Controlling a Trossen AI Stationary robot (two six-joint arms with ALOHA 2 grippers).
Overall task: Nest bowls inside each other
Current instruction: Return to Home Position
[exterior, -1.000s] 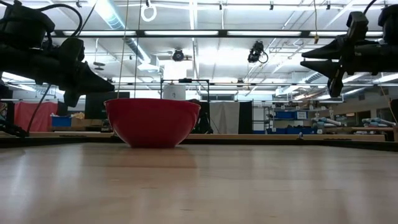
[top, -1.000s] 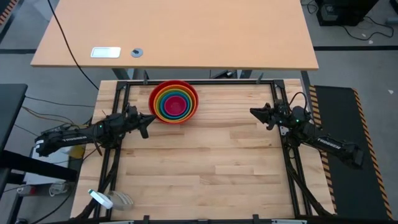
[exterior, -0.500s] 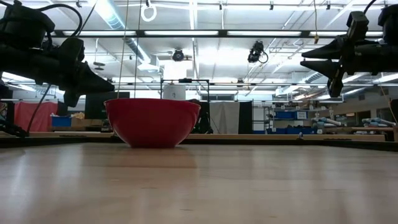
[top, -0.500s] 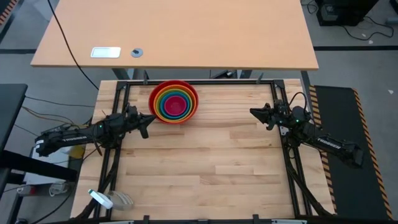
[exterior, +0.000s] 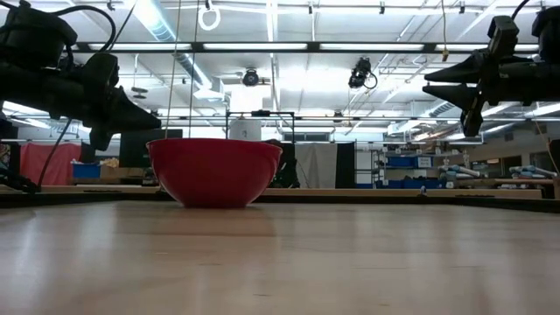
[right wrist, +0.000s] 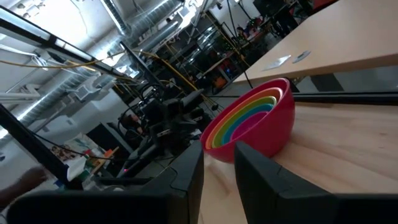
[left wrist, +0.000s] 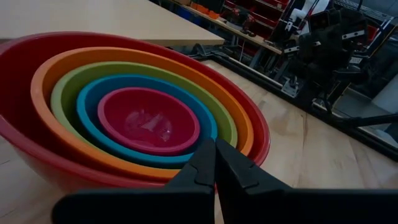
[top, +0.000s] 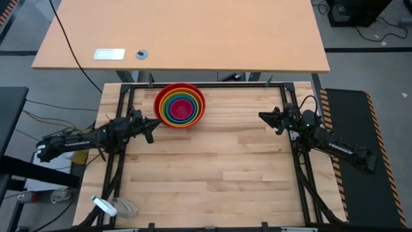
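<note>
The bowls (top: 179,106) stand as one nested stack at the far middle of the table: red outermost (exterior: 214,171), then orange, yellow-green, blue, and magenta-pink (left wrist: 148,119) in the centre. The red bowl rests on its base on the wood. My left gripper (top: 155,122) hovers shut just left of the stack, above the table, touching nothing. My right gripper (top: 262,116) hangs at the far right, well away from the bowls, its fingers (right wrist: 217,163) a little apart with nothing between them.
A black metal frame (top: 206,84) edges the wooden table. A larger tan table (top: 187,32) stands beyond the far edge with a white card and a grey disc on it. A white object (top: 103,206) is over the near left corner.
</note>
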